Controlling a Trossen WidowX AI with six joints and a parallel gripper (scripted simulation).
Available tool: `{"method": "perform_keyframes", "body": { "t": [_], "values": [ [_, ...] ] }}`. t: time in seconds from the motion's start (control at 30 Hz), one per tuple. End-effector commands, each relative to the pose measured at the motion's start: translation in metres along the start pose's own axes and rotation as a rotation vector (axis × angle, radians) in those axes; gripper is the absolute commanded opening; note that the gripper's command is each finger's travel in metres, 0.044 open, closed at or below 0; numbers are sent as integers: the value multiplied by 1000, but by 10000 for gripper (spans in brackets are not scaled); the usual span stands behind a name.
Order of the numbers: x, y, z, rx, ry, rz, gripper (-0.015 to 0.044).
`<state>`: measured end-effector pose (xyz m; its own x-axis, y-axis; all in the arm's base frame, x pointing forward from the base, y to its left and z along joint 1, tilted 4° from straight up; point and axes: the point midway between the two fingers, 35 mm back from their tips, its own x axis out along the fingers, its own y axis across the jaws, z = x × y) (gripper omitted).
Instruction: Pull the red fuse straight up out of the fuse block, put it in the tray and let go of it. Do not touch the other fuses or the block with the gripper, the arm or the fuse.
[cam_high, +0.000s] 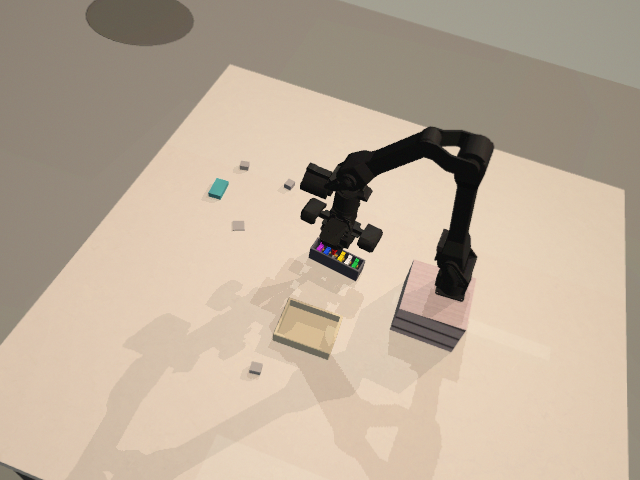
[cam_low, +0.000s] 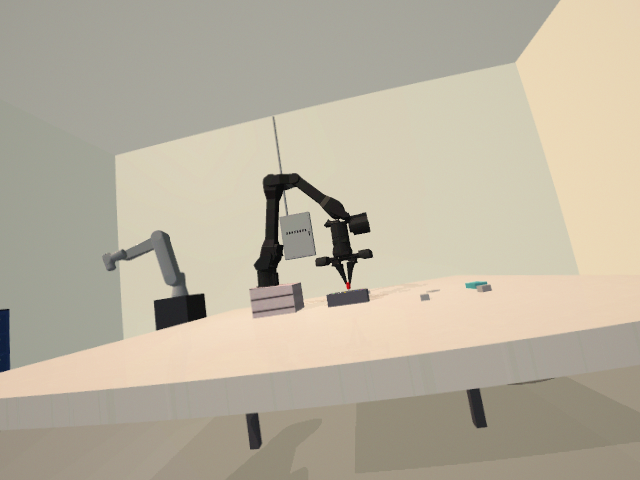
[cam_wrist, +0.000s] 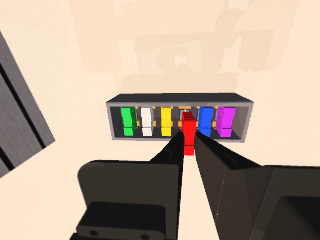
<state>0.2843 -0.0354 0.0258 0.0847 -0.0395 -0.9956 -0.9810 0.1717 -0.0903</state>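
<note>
My gripper (cam_low: 347, 283) (cam_wrist: 189, 136) is shut on the red fuse (cam_low: 348, 285) (cam_wrist: 188, 142) and holds it upright above the fuse block (cam_high: 334, 266) (cam_low: 347, 298) (cam_wrist: 180, 98). In the exterior view, the fuse's lower end is close to the block's top; any gap is too small to tell. Its slot in the wrist view shows bare clips. The green fuse (cam_wrist: 128, 121), white fuse (cam_wrist: 146, 121) and yellow fuse (cam_wrist: 166, 121) stand on one side of that slot, the blue fuse (cam_wrist: 205, 121) and magenta fuse (cam_wrist: 225, 121) on the other. The tray (cam_high: 300, 346) is empty.
The arm stands on a pinkish layered base (cam_high: 431, 294) (cam_low: 273, 301), to the right of block and tray in the top view. A teal box (cam_high: 218, 188) (cam_low: 475, 284) and several small grey pieces lie farther left. One grey piece (cam_high: 255, 367) is near the tray.
</note>
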Motion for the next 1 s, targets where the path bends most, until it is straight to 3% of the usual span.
{"method": "perform_keyframes", "body": {
  "t": [0.0, 0.97],
  "values": [
    [-4, -2, 1, -2, -5, -4, 0],
    [-30, -1, 1, -3, -6, -4, 0]
  ]
}}
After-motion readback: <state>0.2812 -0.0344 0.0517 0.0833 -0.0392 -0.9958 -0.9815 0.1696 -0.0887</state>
